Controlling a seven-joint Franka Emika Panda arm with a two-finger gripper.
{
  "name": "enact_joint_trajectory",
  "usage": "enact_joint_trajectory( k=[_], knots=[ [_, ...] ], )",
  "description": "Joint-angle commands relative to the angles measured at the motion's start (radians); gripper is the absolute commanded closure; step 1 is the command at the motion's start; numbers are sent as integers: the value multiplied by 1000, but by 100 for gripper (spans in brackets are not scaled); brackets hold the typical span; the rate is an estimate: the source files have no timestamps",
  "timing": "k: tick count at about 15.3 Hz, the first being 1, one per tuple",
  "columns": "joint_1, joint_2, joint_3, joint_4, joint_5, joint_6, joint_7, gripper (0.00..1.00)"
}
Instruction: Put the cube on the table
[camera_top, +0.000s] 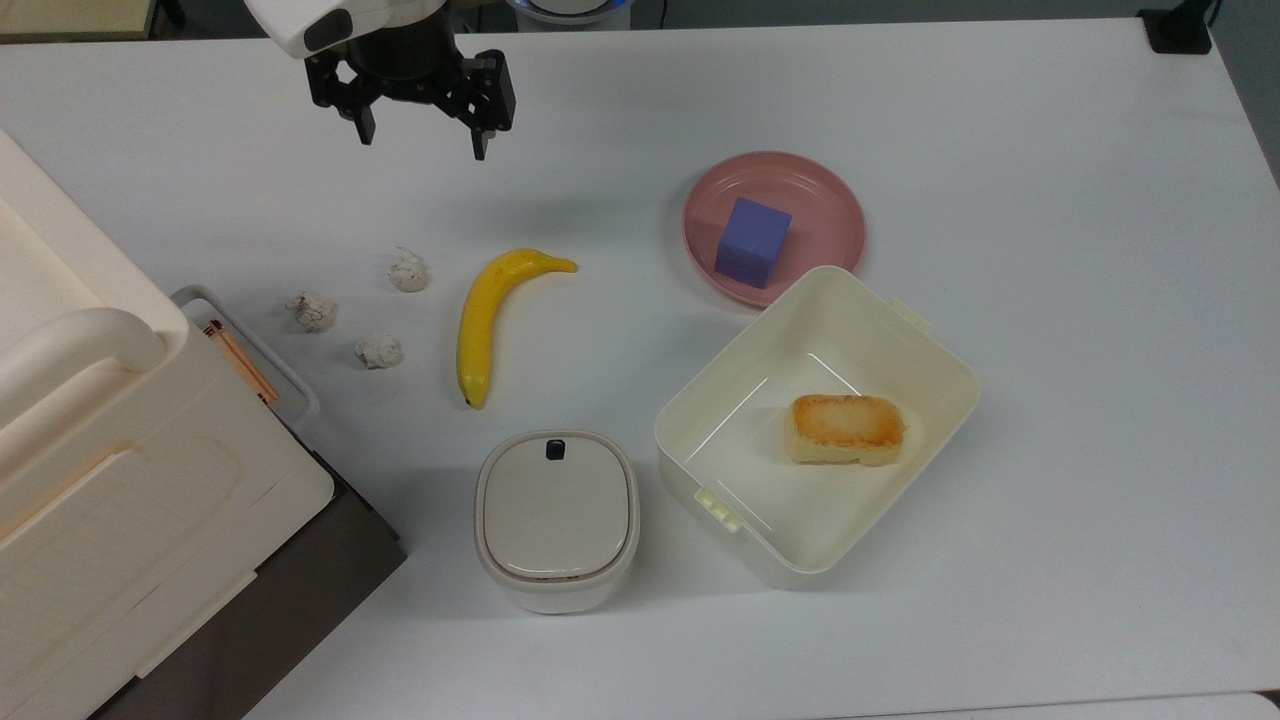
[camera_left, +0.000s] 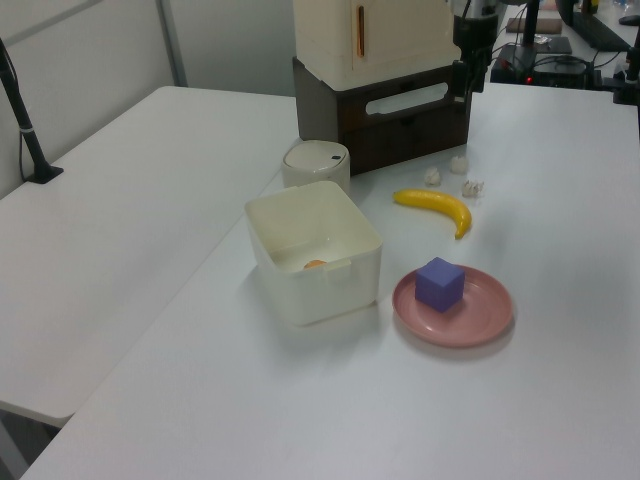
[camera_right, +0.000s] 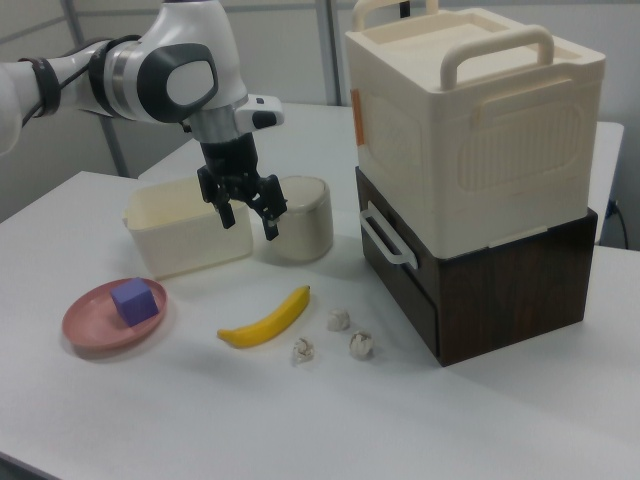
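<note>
Gripper (camera_top: 421, 140) sits at the far edge in the top view, fingers spread apart w/ nothing between them, hanging over bare table (camera_top: 1050, 300). We see the cube (camera_top: 752, 242) resting on the pink plate (camera_top: 835, 215), well apart from the gripper, toward the top view's right. Plate touches or nearly touches the corner of the cream box (camera_top: 930, 370), which holds a toasted bread block (camera_top: 847, 429). Banana (camera_top: 490, 320) lies btwn the plate and three crumpled white wads (camera_top: 378, 351). A lidded round-cornered container (camera_top: 556, 517) stands just beside the box, and a cream case on a dark brown base (camera_top: 120, 480) takes the top view's lower left.

Left view: we see the gripper (camera_left: 462, 82) at the far end beside the dark base (camera_left: 390, 125), but can't judge its fingers from there. Cube (camera_left: 440, 284) stands upright on the plate (camera_left: 480, 322), w/ the box wall (camera_left: 315, 280) hiding most of the bread block.

Right view: we get the gripper (camera_right: 247, 220) side-on, fingers apart and pointing down, raised above the tabletop in front of the box (camera_right: 185, 240) and the lidded container (camera_right: 305, 215); arm's white links show behind it. Cube (camera_right: 134, 301) sits on the plate (camera_right: 90, 330) at the right view's left, banana (camera_right: 265, 319) nearer the middle. Case handles (camera_right: 495, 45) show on top.
</note>
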Motion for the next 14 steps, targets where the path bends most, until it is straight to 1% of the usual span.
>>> enact_joint_trajectory(
  k=[1, 11, 13, 14],
  knots=[
    [8, -13, 0, -5, -1, -31, -9, 0],
    [20, -8, 1, -19, 0, -25, -6, 0],
    [44, -7, 4, -23, 5, -26, 6, 0],
    [57, -5, 6, -28, 7, -25, 37, 0]
  ],
)
